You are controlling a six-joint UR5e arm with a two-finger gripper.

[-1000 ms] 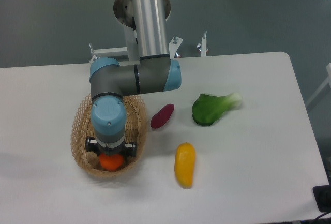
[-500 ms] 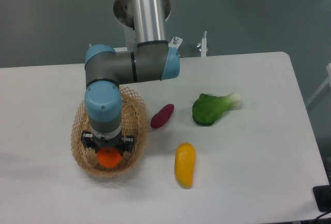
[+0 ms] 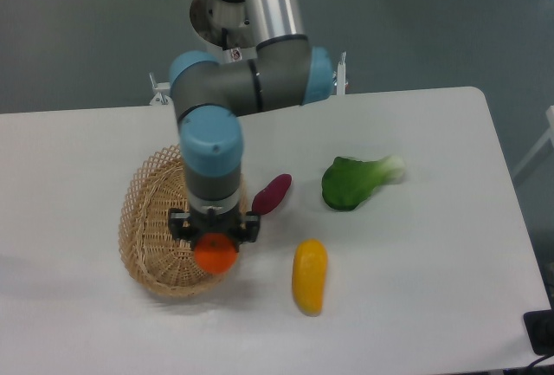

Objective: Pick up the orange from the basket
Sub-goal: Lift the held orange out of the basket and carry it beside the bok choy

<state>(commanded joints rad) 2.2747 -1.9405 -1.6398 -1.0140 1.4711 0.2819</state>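
The orange [image 3: 215, 255] is a small bright round fruit held in my gripper [image 3: 214, 243], which is shut on it. It hangs above the right rim of the tan wicker basket [image 3: 151, 228], lifted off the basket floor. The wrist and the blue-capped forearm point straight down over the fruit and hide its top. Nothing else shows inside the basket.
A yellow-orange mango-like fruit [image 3: 309, 275] lies just right of the orange. A dark purple sweet potato [image 3: 271, 194] lies beside the basket's right side. A green leafy vegetable [image 3: 357, 181] rests further right on the white table [image 3: 433, 245].
The gripper has moved up and to the right with the orange, from the basket's front middle to above its right rim. The basket interior now shows bare.
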